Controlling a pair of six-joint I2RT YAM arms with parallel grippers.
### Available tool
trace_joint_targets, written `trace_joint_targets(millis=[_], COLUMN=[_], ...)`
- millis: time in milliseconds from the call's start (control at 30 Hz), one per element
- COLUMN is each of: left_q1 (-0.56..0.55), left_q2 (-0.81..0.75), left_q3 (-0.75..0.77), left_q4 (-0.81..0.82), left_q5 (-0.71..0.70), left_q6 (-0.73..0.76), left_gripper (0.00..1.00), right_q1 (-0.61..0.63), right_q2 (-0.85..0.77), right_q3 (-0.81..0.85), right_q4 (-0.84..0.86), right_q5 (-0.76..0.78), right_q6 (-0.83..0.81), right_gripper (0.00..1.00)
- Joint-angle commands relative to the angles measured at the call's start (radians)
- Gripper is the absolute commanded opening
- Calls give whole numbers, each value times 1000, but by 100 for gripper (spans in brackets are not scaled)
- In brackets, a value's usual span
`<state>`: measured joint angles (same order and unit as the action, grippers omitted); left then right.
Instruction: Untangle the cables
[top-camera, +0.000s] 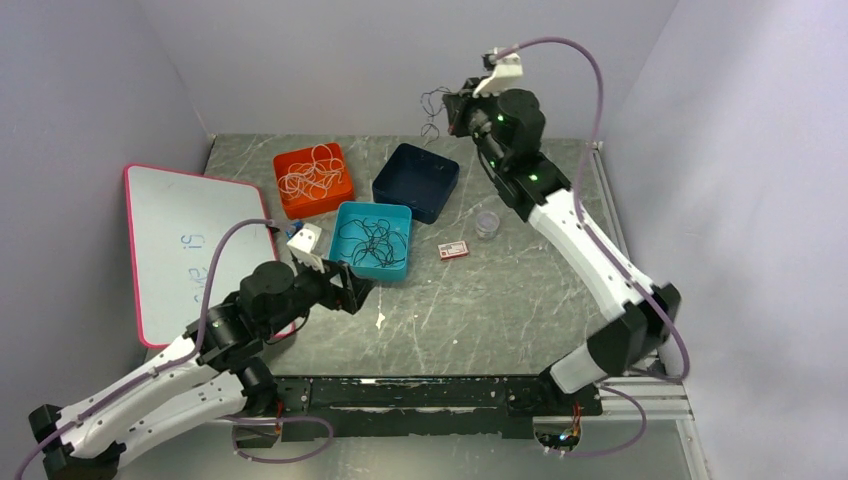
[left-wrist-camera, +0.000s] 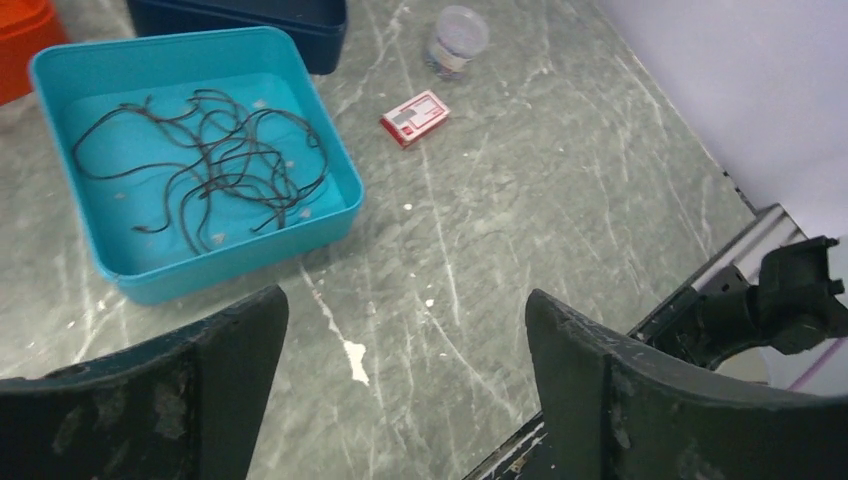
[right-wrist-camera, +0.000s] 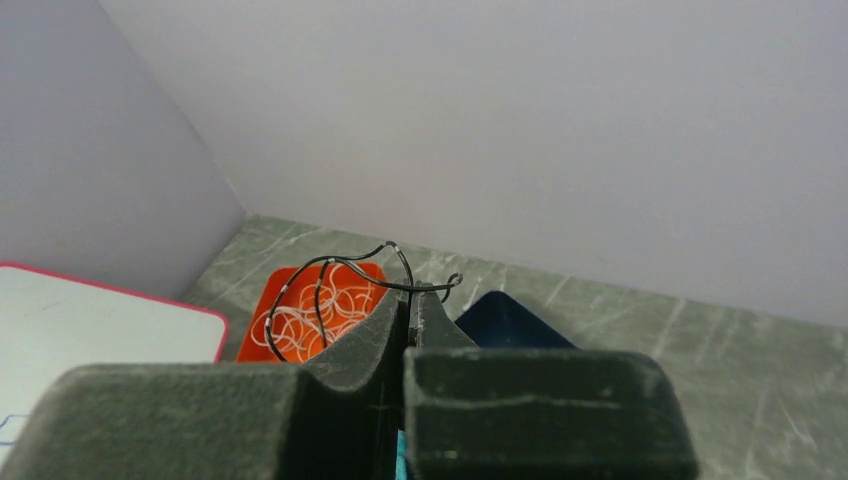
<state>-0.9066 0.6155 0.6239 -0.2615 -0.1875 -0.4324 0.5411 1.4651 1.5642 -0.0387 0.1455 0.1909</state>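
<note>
Right pincer (right-wrist-camera: 408, 296) tight on black cable (right-wrist-camera: 340, 262)

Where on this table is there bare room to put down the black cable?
Free: the tabletop between the red card, the left claw and the right arm; the navy tray is empty too. Crowded: the left side, where orange tray, teal tray and whiteboard sit close together.

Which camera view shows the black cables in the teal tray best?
The left wrist view: the black cables in the teal tray appear close, strand by strand. The top external view shows them small. The right wrist view shows only a separate cable, pinched by the right gripper.
</note>
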Motion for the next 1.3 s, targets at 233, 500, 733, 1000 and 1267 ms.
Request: trace_joint_targets(millis=[233, 500, 733, 1000, 1267], left_q1=[-1, 0, 0, 0, -1], left_q2=[-52, -56, -56, -50, -42], left_q3=[88, 97, 96, 90, 82], left_q4=[-230, -263, -287, -286, -283], left_q5=[-255, -285, -307, -324, -325], left_q6=[-57, -63, -69, -68, -65], left_gripper=[95, 95, 95, 95, 95], right_q1=[-22, -74, -105, -117, -122], right_q2=[308, 440, 530, 624, 640], right_q3=[184, 247, 264, 283, 212], right_q4=[173, 208, 244, 236, 233], right_q5=[-122, -146, -197, -241, -245], right_q6=[-32, -20, 0, 8, 15], right_gripper=[0, 0, 0, 0, 0])
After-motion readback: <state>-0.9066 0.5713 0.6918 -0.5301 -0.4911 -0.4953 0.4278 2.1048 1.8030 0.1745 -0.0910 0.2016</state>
